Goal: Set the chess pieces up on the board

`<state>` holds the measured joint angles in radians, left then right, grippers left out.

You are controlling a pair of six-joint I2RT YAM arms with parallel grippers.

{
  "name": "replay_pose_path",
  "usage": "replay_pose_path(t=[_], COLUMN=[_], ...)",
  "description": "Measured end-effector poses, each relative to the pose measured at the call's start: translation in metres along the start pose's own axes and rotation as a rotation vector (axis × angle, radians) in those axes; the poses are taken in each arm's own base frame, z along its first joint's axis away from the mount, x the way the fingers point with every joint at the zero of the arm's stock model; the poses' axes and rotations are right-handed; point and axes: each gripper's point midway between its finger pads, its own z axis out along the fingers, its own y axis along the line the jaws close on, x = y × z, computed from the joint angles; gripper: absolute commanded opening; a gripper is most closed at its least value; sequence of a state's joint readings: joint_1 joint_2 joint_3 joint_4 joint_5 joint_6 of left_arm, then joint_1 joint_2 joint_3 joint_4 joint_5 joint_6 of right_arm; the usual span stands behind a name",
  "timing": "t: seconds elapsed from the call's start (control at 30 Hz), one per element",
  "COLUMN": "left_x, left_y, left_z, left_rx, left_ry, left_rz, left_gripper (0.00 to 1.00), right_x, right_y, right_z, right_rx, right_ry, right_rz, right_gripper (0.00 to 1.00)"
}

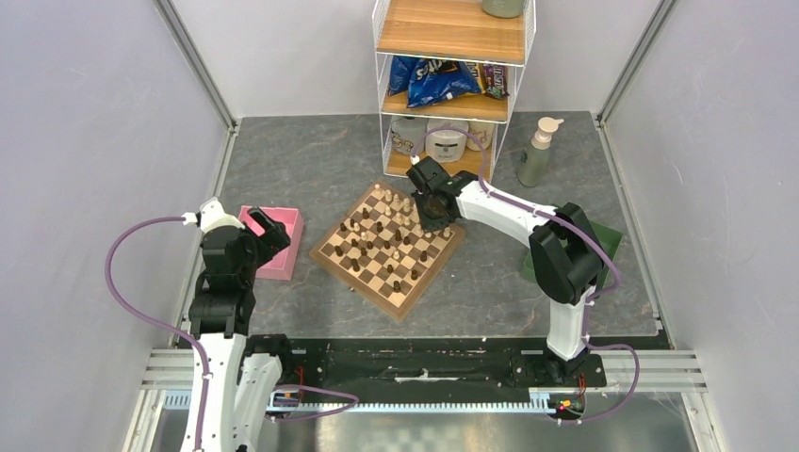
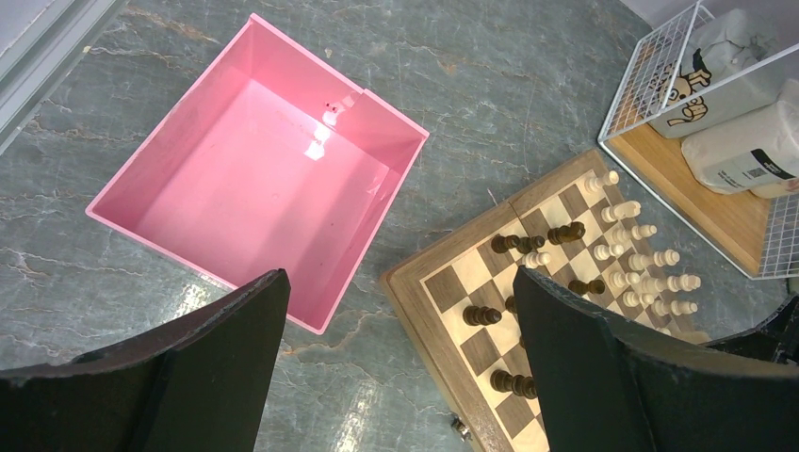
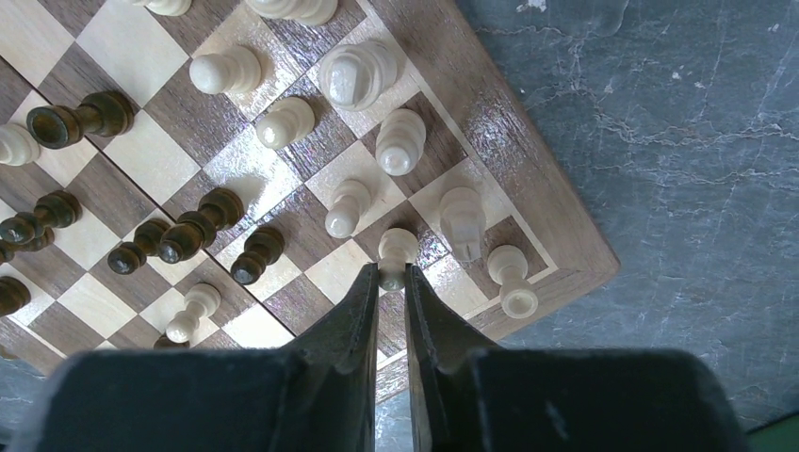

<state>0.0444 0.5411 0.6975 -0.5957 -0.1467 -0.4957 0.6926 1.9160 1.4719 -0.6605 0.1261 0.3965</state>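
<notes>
Pinched in near-closed right gripper [image 3: 391, 282], cream pawn [image 3: 398, 245] by board [image 3: 528, 179] corner; best lowered upright, square-centred, clear of neighbouring pieces [image 3: 462, 221]; left gripper [image 2: 400, 282] wide open, empty

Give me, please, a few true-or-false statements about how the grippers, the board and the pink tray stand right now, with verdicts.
1. The right gripper is closed on a cream pawn near a corner of the board. True.
2. The pink tray holds several dark pieces. False: it is empty.
3. The left gripper is open and holds nothing. True.
4. The board sits square to the table. False: it is turned, with one corner pointing toward the arms.
5. The pump bottle stands on the board. False: it stands on the table beside the wire shelf.
</notes>
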Motion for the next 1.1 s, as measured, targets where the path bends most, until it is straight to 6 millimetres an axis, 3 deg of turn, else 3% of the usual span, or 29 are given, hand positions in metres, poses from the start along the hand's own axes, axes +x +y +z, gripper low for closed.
replay_pose_path(t=[0.13,0.57,0.73,0.93,1.1], left_x=[0.000,0.000,-0.001,-0.001,-0.001], left_y=[0.000,0.000,0.001,0.001,0.001], left_z=[0.000,0.000,0.000,0.000,0.000], left_rx=[0.000,-0.002,-0.004,-0.004,-0.003], left_ry=[0.000,-0.001,-0.002,-0.002,-0.003], left_rz=[0.000,-0.001,-0.003,-0.003,-0.003], left_gripper=[0.96,0.96,0.96,0.96,0.96], right_x=[0.000,0.003,0.005,-0.001,0.010], right_y=[0.000,0.002,0.007,0.036,0.066], right_z=[0.000,0.000,-0.013,-0.048,-0.051], right_rx=[0.003,-0.015,-0.040,-0.106,-0.152], right_ry=[-0.003,0.009,0.000,-0.073,-0.065], right_rz=[0.000,0.000,-0.003,-0.039,-0.081], right_gripper=[0.26,0.32,0.36,0.38,0.38])
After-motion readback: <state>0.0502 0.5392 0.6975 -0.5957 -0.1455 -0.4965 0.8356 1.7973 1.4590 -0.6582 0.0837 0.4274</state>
